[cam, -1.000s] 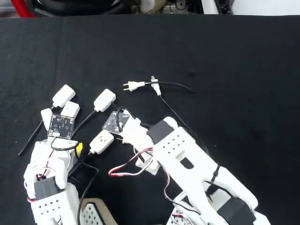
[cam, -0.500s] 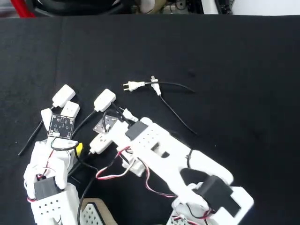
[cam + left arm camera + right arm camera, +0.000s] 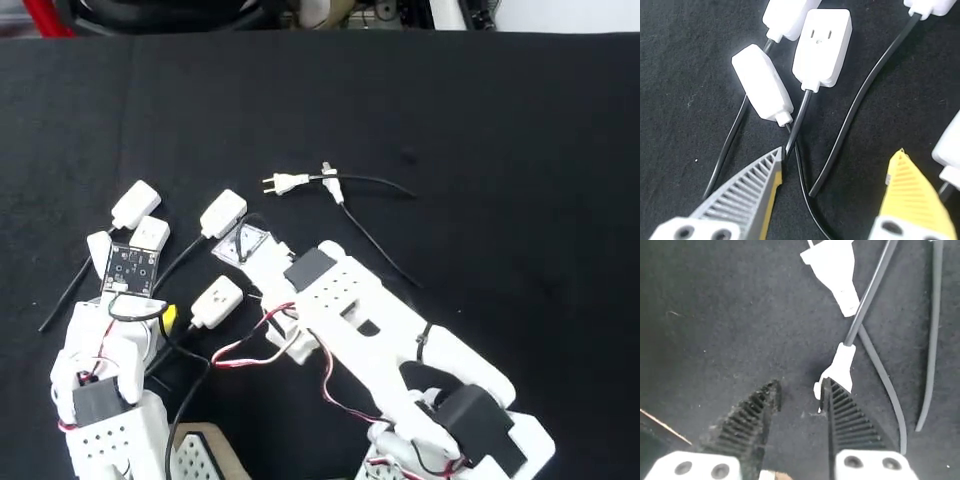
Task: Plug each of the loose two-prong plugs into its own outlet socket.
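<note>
A: Where is the plug?
B: A white two-prong plug (image 3: 840,367) lies just beside one finger of the right gripper (image 3: 799,387), jaws spread.
A: The left gripper (image 3: 839,155)?
B: Spread too, near a white outlet socket (image 3: 821,45).

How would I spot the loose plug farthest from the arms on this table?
On the black table, find the white outlets clustered ahead of the arms. Beyond them, near the middle, the plug lies at the end of a thin black cord. Unlike the blocky outlets, it is slim, with two prongs showing.
</note>
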`<state>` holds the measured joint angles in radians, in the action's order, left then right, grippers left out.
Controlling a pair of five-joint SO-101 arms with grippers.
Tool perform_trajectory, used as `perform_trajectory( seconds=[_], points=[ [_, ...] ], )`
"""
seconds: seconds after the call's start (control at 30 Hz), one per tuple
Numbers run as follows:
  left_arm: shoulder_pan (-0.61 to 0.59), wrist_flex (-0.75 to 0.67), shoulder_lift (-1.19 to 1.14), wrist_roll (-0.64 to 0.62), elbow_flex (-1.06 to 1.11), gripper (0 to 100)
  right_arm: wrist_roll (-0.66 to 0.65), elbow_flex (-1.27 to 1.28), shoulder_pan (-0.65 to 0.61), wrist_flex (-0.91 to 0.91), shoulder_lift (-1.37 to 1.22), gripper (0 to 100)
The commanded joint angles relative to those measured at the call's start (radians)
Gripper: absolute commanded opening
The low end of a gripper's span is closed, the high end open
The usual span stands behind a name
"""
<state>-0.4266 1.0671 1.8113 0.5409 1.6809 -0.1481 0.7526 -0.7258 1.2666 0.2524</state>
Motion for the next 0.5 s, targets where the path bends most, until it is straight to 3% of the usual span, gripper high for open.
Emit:
perform_trajectory(
  seconds=[0.0, 0.23, 0.47],
  points=[
    [0.012, -0.005, 0.003, 0.009, 0.019, 32, 0.009, 0.007, 0.018, -0.018, 0.036, 13.8],
    [0.010, -0.005, 0.003, 0.009, 0.019, 32, 0.003, 0.082, 0.104, -0.103, 0.036, 13.8],
    [0.010, -0.005, 0.003, 0.009, 0.019, 32, 0.003, 0.096, 0.110, -0.112, 0.035, 13.8]
  ],
)
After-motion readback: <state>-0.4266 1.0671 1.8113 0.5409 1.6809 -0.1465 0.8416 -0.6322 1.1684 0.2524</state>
